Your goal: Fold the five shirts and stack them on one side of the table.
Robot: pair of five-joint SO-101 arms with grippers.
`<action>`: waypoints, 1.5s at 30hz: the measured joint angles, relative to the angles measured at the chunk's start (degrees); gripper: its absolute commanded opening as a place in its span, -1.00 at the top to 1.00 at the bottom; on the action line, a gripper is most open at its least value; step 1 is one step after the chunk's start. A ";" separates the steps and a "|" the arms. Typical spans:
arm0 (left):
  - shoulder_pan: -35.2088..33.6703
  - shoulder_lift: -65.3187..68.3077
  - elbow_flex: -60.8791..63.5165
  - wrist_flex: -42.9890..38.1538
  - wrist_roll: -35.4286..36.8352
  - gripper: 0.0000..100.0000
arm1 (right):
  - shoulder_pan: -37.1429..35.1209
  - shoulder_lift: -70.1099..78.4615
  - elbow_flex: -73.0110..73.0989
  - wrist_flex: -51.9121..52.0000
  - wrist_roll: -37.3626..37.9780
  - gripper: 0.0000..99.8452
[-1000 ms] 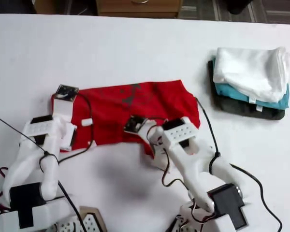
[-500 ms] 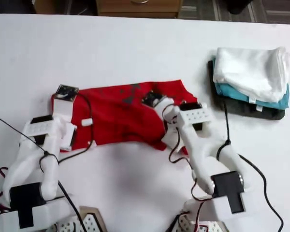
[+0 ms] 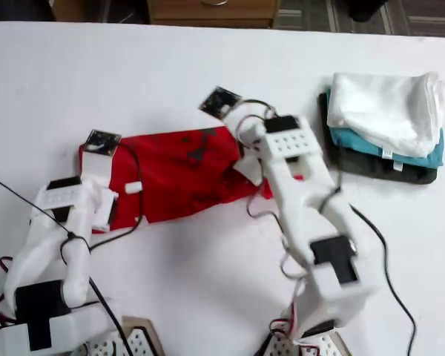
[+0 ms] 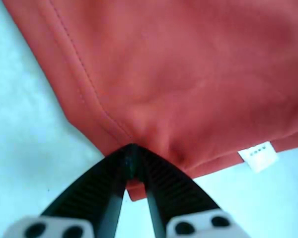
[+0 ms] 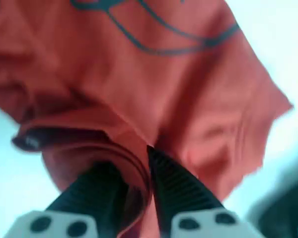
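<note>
1. left gripper [image 4: 132,148]: pressed together on the left edge of the red shirt [image 3: 178,174].
2. red shirt: spread centre-left on the tabletop [image 3: 133,74].
3. right gripper [image 5: 139,161]: clamped on the shirt's bunched right end.
4. folded stack [image 3: 386,122]: white, teal and dark, placed at far right.

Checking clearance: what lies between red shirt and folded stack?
High view: the right arm, its claw shut on the red shirt.

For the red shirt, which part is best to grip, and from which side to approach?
Grip the red shirt at its hemmed corner, coming in low from the table side, as the left gripper does. The cloth lies flat, so only an edge lets the jaws pinch.
</note>
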 measured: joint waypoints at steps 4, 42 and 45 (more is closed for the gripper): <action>0.00 0.00 0.00 0.00 0.00 0.95 | -0.79 12.22 -11.78 3.52 0.00 0.91; 0.00 0.00 0.00 0.00 0.00 0.95 | 1.58 34.73 -72.70 34.20 -12.31 0.96; 0.00 0.00 0.00 0.00 0.00 0.95 | 1.41 34.73 -66.99 34.20 -12.48 0.96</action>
